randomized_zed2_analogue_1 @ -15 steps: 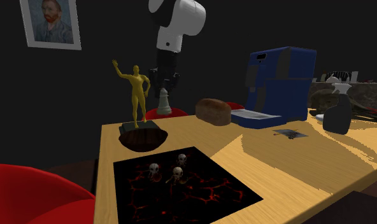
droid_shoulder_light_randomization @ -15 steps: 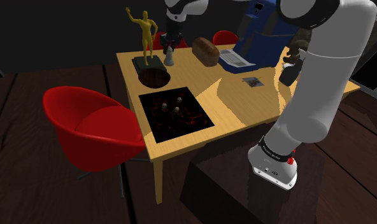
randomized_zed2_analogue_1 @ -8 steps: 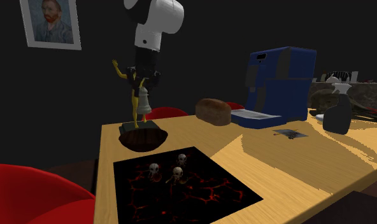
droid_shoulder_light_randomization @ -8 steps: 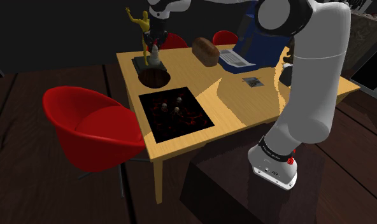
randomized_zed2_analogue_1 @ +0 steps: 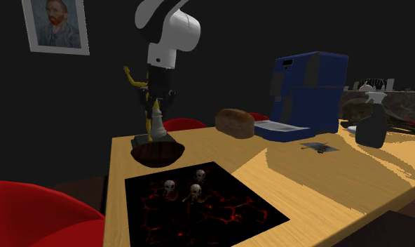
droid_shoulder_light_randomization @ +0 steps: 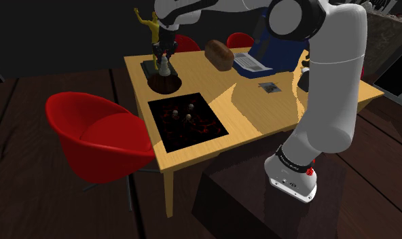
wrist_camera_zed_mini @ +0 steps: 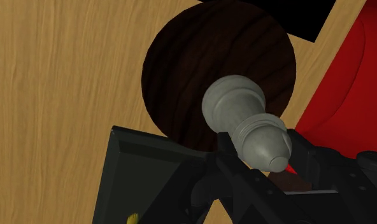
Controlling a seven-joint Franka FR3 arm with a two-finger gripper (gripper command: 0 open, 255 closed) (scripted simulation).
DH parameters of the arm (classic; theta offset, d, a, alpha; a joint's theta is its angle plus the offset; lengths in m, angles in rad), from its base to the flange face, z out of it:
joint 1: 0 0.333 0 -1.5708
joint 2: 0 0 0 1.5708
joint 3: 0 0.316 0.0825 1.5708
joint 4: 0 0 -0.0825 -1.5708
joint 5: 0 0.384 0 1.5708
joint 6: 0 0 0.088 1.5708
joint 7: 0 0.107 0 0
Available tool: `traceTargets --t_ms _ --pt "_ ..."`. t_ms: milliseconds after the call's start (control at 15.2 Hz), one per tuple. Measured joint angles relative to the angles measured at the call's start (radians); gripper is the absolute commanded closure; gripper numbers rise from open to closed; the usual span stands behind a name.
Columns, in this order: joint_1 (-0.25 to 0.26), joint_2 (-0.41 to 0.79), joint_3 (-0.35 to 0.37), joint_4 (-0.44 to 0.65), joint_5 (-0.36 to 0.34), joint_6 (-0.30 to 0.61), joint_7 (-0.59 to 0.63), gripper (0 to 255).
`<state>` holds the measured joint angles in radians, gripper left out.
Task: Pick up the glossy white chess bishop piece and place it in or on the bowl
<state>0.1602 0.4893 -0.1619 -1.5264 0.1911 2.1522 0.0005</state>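
**Chess bishop in transit, now above the bowl**

Item: pale grey-white chess bishop (wrist_camera_zed_mini: 243, 118), its head end clasped between the two black fingers of the gripper (wrist_camera_zed_mini: 262, 151), base pointing down. The fingers press on the piece from either side and hold nothing else.

Position: hanging directly over the dark wooden bowl (wrist_camera_zed_mini: 181, 63). From the wrist camera the round base lies inside the bowl's outline, toward its rim. In the second exterior view the bishop (randomized_zed2_analogue_1: 157, 123) hangs close above the bowl (randomized_zed2_analogue_1: 154, 156), under the gripper (randomized_zed2_analogue_1: 155, 105).

Change noted: a second ago the gripper held the piece beyond the bowl, on the bread loaf (randomized_zed2_analogue_1: 235, 123) side and a little higher. Half a second ago it had swung across, and now it has come down over the bowl. The carry looks all but done. What is left, I'd judge, is a short lowering and a release.

Neighbouring: golden figurine (droid_shoulder_light_randomization: 152, 28) on a black plinth (droid_shoulder_light_randomization: 149, 67), just beside the bowl (droid_shoulder_light_randomization: 167, 85). The descent passes close to it, so a knock is a risk.

Not made out:
- Whether the base already touches the bowl's inside.
- The figurine, largely hidden behind the gripper in the second exterior view.
- A dark block beside the bowl in the wrist view, probably the plinth, which is cut off.
- Fingertip contact, partly covered by the bishop's own collar.
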Motion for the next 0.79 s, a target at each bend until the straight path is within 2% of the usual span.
traceTargets --t_ms 528,792 --pt "0.000 0.038 0.007 -0.054 0.013 0.090 -0.013 255" --pt "-0.002 0.046 0.009 -0.057 0.016 0.103 -0.016 255"
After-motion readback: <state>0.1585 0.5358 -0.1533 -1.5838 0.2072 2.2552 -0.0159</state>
